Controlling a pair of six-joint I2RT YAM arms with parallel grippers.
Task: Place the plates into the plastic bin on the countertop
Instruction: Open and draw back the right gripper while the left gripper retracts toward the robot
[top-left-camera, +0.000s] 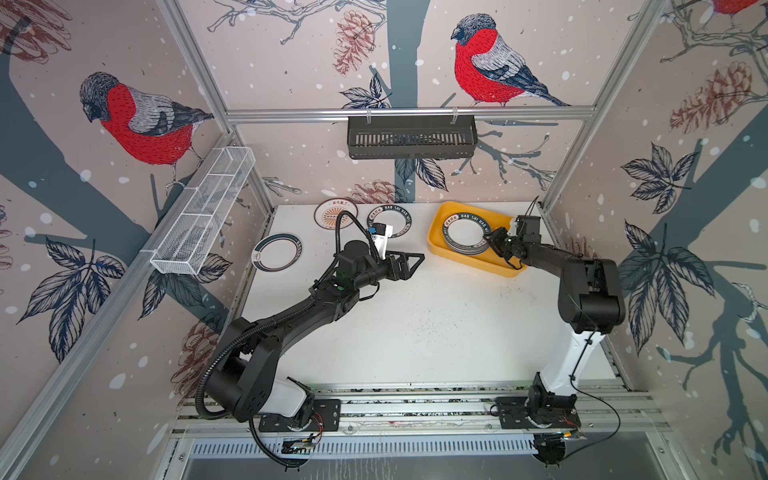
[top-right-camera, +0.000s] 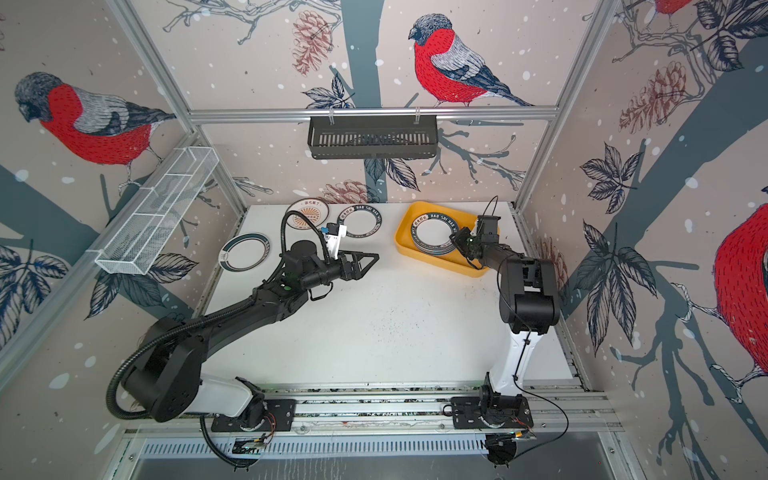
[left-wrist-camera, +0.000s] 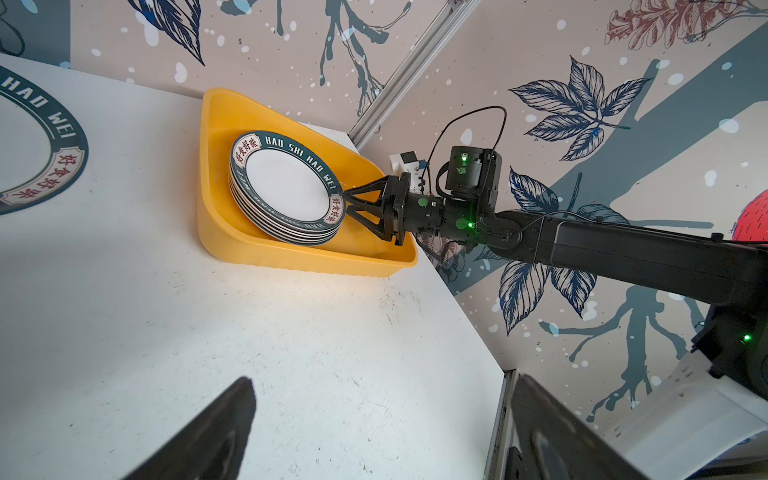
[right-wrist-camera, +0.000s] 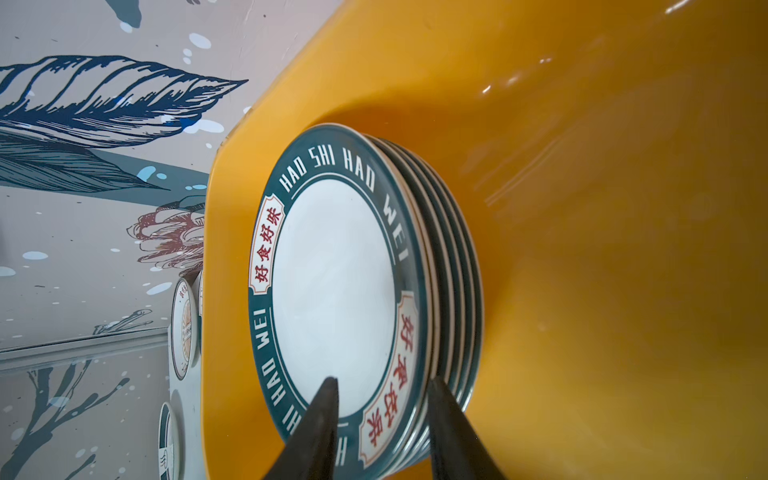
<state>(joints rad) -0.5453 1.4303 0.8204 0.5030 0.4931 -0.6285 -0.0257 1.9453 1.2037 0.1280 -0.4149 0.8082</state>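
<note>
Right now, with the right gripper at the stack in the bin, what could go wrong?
1. The right gripper straddles the rim of the top plate; pulling back at an angle could drag that plate off the stack.
2. The stack is several plates high at one end of the plastic bin; another plate set on it off-centre might slide.
3. The loose plates lie flat on the countertop, giving little edge to grip.

- Plastic bin (top-left-camera: 435, 240) sits at the countertop (top-left-camera: 415, 332) back right.
- Plate stack (top-left-camera: 465, 235) lies inside, at its left end.
- Sunburst plate (top-left-camera: 332, 212) and lettered plate (top-left-camera: 395, 217) lie left of it.
- Emblem plate (top-left-camera: 277, 252) lies before them, leftmost.
</note>
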